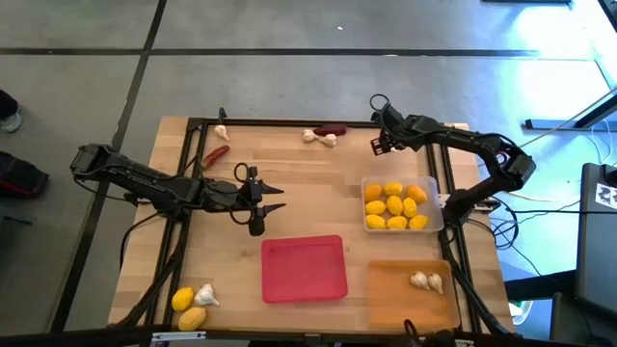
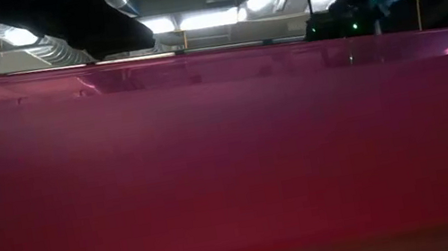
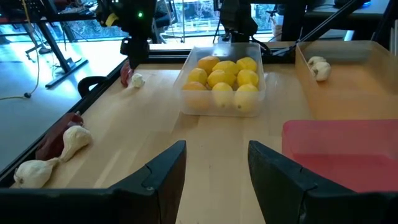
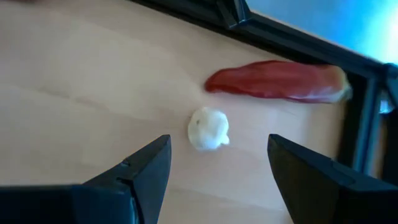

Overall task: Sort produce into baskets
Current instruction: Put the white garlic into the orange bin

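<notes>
My right gripper (image 1: 379, 145) hangs open near the table's far right corner, above a whitish garlic bulb (image 4: 208, 129) that lies beside a dark red chili (image 4: 273, 81) at the table's frame. The bulb lies just ahead of the open fingertips, untouched. My left gripper (image 1: 278, 198) waits open and empty over the table's middle left. The clear basket (image 1: 436, 220) holds several lemons (image 1: 393, 205). The orange basket (image 1: 386, 299) holds two garlic bulbs (image 1: 426, 281). The red basket (image 1: 304, 268) stands at the near middle.
Two garlic bulbs (image 1: 318, 137) and a chili (image 1: 334, 128) lie at the far edge's middle. Another bulb (image 1: 222, 132) and chili (image 1: 214, 154) lie far left. Two lemons (image 1: 188, 308) and a bulb (image 1: 205, 294) lie near left. The red basket's wall (image 2: 227, 143) fills the low view.
</notes>
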`<state>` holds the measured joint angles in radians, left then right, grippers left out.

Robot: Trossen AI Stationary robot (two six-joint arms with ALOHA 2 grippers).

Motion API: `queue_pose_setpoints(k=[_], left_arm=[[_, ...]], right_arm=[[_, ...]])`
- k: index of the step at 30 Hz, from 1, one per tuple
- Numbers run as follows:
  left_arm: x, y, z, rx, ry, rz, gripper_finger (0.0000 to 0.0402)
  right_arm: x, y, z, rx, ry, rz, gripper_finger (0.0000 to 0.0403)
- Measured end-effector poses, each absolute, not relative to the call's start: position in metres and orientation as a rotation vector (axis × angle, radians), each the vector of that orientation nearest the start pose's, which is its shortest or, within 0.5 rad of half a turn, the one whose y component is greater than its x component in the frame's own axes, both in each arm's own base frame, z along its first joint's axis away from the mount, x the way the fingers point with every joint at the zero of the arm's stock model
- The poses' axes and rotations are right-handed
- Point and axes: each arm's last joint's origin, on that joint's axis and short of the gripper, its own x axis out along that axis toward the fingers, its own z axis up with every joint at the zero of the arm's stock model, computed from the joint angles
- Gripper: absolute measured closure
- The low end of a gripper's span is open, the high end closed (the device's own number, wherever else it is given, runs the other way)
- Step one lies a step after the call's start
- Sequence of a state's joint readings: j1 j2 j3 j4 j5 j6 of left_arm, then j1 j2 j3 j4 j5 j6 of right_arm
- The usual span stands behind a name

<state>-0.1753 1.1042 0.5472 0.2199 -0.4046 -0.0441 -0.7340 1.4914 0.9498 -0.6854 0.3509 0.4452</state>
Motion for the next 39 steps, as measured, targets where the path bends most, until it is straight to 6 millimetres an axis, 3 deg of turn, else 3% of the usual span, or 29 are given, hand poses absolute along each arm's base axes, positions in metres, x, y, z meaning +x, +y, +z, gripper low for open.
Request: queue_pose_setpoints(k=[12,24,34,39], left_arm=[[0.228,-0.029,0.230,0.047,0.317,0.236,0.0233],[0.229,-0.026,0.230,0.042,0.317,0.248,0.0233],[0.229,-0.026,0.230,0.041,0.317,0.248,0.0233],[0.229,-0.026,0.230,0.041,0.317,0.249,0.0233]], right_arm=[[0.179,-0.195,0.170,0.666,0.937,-1.236,0.0141],[0.189,-0.203,0.134,0.699,0.978,-1.199,0.0141],[0.190,-0.204,0.132,0.683,0.982,-1.206,0.0147],[0.191,-0.204,0.132,0.677,0.984,-1.194,0.0196]])
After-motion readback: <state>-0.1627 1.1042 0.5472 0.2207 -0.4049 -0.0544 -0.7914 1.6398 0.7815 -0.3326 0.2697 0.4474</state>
